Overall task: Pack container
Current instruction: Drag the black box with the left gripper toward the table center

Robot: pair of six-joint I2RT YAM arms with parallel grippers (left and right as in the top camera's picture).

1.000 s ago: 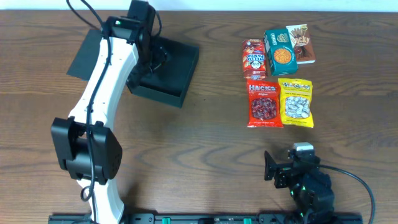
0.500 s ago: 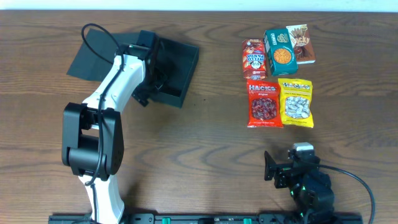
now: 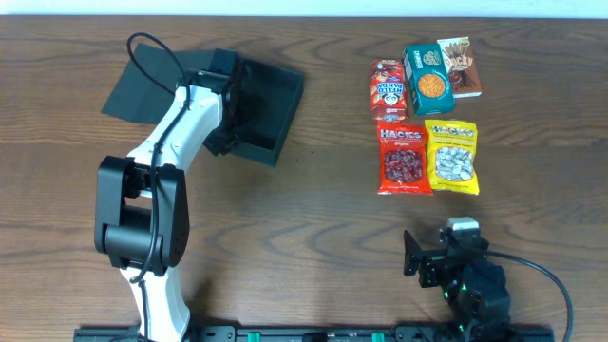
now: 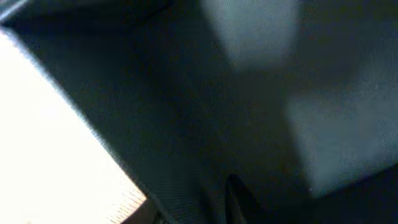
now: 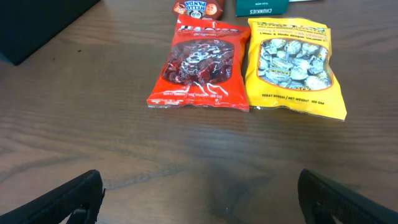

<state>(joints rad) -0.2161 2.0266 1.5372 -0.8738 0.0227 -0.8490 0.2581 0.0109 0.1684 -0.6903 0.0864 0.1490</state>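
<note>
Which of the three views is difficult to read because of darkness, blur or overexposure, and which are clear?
Left wrist: mostly dark and blurred, filled by the container close up, with a washed-out pale patch at lower left. Right wrist: the red packet and yellow packet are sharp; the right hand has soft-edged fingers. Overhead: evenly lit and sharp.

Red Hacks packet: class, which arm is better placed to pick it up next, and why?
Right. Its fingers stand open, facing the red Hacks packet just ahead; the left arm is across the table at the container.
</note>
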